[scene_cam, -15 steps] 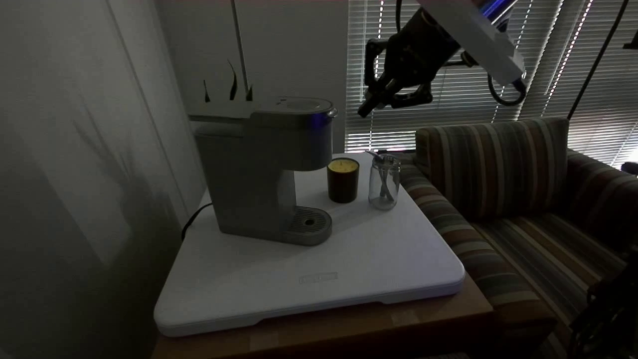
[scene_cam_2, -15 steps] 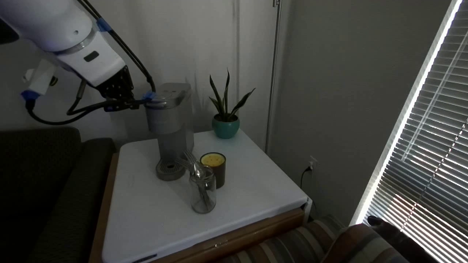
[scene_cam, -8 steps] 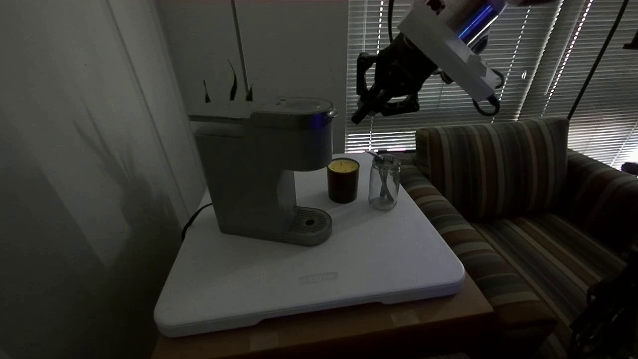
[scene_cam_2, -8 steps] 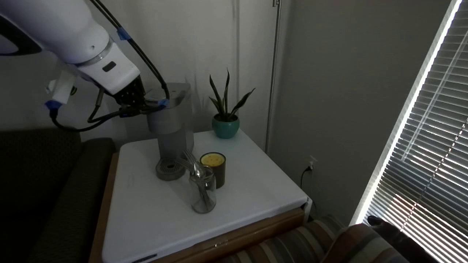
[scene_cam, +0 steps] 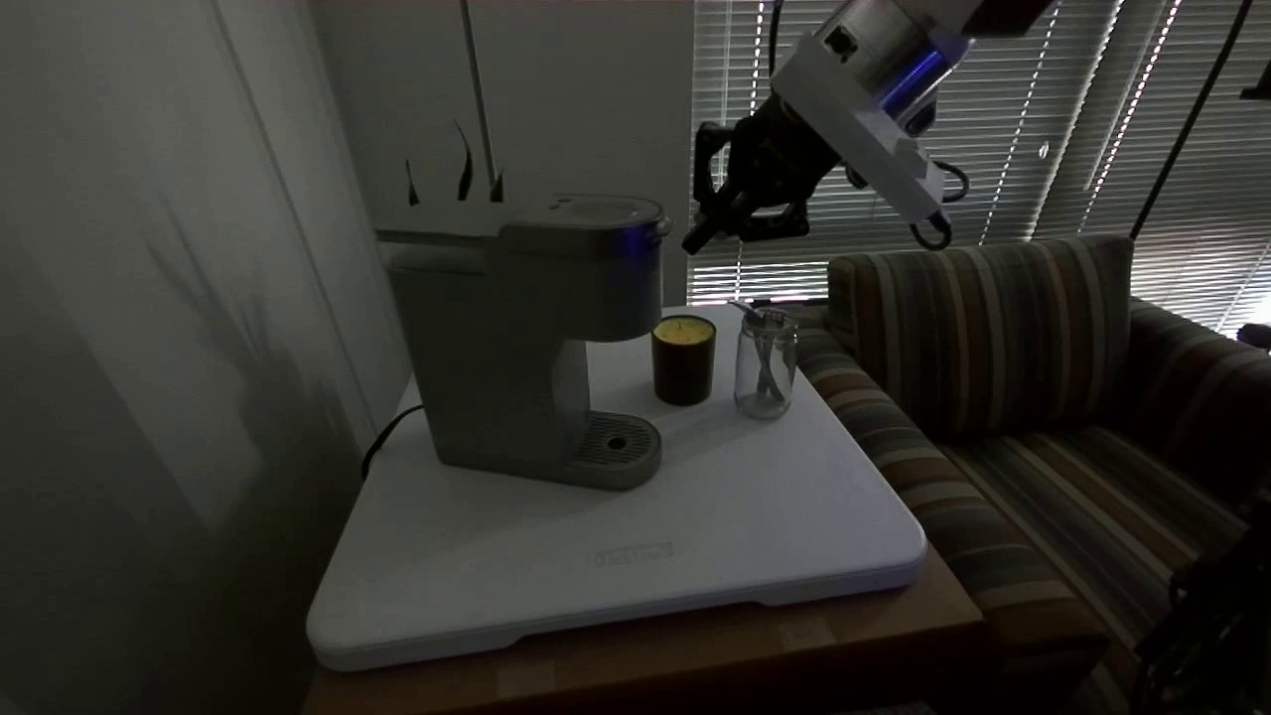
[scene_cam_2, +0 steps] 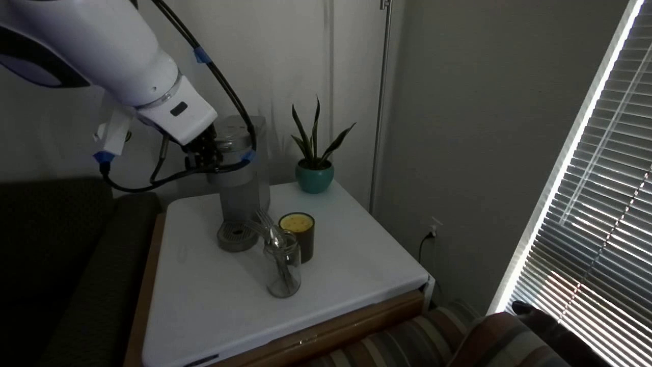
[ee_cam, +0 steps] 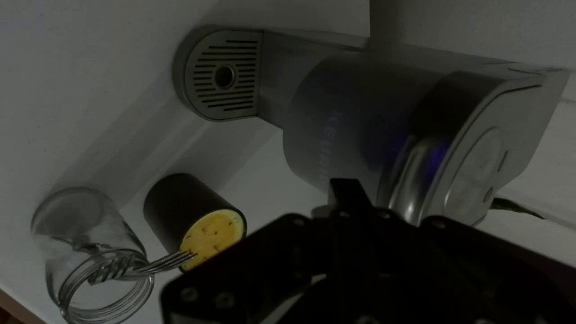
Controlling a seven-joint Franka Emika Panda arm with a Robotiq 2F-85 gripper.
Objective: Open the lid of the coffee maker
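Nothing of the opening is done: the flat gray plastic-looking lid [ee_cam: 490, 148] lies closed atop the boxy gray coffee maker [scene_cam: 506, 348], so catching its front edge and raising it seem left. The black metal 2-finger gripper [scene_cam: 701, 234], clenched on nothing, hangs just in front of the coffee maker, apparently apart from it. The lid looks smooth, matte and round-fronted, with a circular inset.

white counter [scene_cam: 755, 497] bearing a gray coffee maker [scene_cam: 506, 348], a dark cup [scene_cam: 683, 372], a glass jar [scene_cam: 763, 369] and a teal plant pot [scene_cam_2: 314, 178].
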